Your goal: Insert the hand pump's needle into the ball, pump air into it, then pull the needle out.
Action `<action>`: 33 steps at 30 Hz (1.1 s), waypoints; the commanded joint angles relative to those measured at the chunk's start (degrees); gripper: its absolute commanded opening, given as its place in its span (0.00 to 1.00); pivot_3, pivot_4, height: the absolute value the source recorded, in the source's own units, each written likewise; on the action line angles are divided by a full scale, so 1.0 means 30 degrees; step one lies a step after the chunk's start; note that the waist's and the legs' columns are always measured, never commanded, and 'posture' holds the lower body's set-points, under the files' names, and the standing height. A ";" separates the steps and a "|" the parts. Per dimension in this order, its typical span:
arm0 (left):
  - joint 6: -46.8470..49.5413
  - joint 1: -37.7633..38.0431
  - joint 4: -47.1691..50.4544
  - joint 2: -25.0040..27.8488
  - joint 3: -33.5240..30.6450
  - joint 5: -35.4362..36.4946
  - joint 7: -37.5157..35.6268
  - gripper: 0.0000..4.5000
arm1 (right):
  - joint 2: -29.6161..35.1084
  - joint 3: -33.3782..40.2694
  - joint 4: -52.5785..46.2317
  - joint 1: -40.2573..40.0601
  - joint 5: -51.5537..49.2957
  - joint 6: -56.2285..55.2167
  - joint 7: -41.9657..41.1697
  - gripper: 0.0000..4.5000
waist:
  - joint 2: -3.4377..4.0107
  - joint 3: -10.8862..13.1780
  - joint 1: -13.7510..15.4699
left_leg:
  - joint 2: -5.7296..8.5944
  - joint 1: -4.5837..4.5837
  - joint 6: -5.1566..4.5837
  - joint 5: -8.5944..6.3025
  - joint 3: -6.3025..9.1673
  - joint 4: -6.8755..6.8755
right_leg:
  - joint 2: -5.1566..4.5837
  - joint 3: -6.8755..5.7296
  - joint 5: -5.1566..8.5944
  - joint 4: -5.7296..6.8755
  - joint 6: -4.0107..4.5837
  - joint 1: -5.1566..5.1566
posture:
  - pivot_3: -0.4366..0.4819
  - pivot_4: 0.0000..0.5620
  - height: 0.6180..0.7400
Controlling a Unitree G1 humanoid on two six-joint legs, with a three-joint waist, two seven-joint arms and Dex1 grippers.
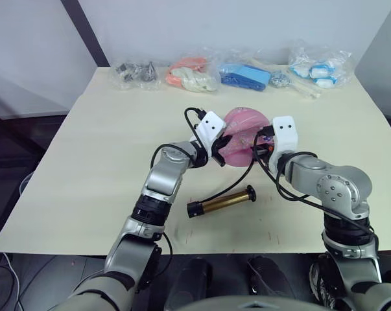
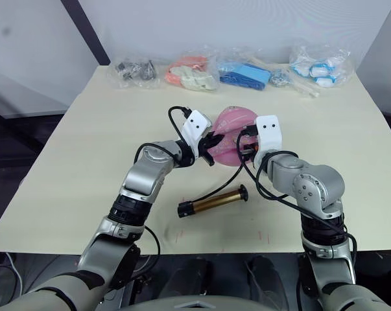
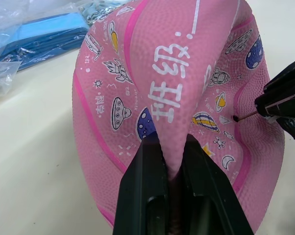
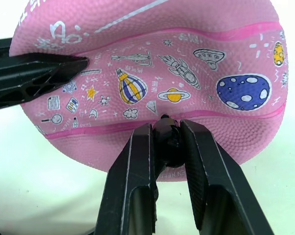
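left wrist view shows the ball (image 3: 176, 103), pink and printed with rockets, saucers and planets, sagging and folded, with a raised fold of its rubber pinched between the left gripper (image 3: 172, 161)'s two black fingers, which sit narrow on that fold. just beside the fold, the needle (image 3: 246, 115) reaches from its black fitting to a small dark valve hole in the ball's skin; the tip is at the hole, and how deep it sits cannot be told.

in the right wrist view the right gripper (image 4: 166, 142) is clamped narrow on that small black fitting, which is pressed against a pink seam of the ball, with the left gripper's fingers lying against the ball farther along.

from the left eye view the ball rests on the pale table (image 1: 85, 155) a little beyond its middle, between the two grippers, left gripper on its left side and right gripper on its right. a thin black hose (image 1: 237, 183) runs from the right gripper down toward the near edge to the hand pump (image 1: 221, 202), whose gold-bronze cylinder lies flat on the table, near the ball but apart from it, between the two arms.

along the far edge of the table lie several clear bags (image 1: 247, 74) holding dark, pink-white, blue and white-blue items, well apart from the ball.
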State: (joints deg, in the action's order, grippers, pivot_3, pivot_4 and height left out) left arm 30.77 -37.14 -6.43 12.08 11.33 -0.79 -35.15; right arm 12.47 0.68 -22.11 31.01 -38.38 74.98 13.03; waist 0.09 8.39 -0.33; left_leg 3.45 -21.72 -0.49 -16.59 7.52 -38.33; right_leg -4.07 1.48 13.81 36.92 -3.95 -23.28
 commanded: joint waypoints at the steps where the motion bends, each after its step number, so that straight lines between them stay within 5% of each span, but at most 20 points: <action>1: 0.0354 0.0259 -0.1021 -0.0123 0.0636 -0.0027 -0.0033 0.00 | 0.0200 -0.0249 -0.0610 0.0124 0.0602 0.0574 -0.0687 0.06 | 0.0000 -0.0001 0.0006 | 0.0001 0.0000 0.0000 0.0001 0.0001 0.0000 | 0.0000 -0.0001 0.0000 0.0001 0.0000 0.0000 | 0.48 0.27 1.00; 13: 0.0210 0.0186 -0.1174 -0.0160 0.0592 0.0124 -0.0064 0.00 | 0.6588 -0.7018 -0.0987 -0.0462 0.5549 -0.5056 -0.6995 0.06 | -0.0008 -0.0004 0.0109 | 0.0033 -0.0004 0.0001 0.0002 0.0012 -0.0014 | -0.0016 -0.0023 0.0002 -0.0004 -0.0005 0.0009 | 0.48 0.27 1.00; 24: 0.0207 0.0154 -0.1124 -0.0046 0.0792 0.0306 -0.0525 0.00 | 0.7274 -0.8001 0.0901 -0.0067 0.8126 -0.7354 -1.0901 0.06 | -0.0019 -0.0010 0.0102 | 0.0023 -0.0001 0.0016 0.0010 0.0029 -0.0021 | -0.0014 -0.0036 0.0002 -0.0003 -0.0004 0.0017 | 0.48 0.27 1.00; 33: 0.0312 -0.0103 -0.1425 -0.0153 0.0723 0.0551 -0.0756 0.00 | 0.6213 -0.8052 0.2597 0.1307 0.8431 -0.5215 -1.2808 0.06 | -0.0064 -0.0042 0.0002 | 0.0016 0.0033 0.0034 0.0021 0.0038 -0.0024 | -0.0005 -0.0043 -0.0003 0.0009 0.0002 0.0050 | 0.48 0.27 1.00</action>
State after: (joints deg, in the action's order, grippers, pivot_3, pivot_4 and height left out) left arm 30.40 -38.17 -8.56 12.22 11.47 0.26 -36.28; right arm 31.84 -21.70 -15.87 35.36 -12.66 56.76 -23.66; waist -0.10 8.27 -0.32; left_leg 3.49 -21.61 -0.39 -16.53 7.63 -38.40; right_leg -4.09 1.36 13.80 36.95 -3.95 -23.13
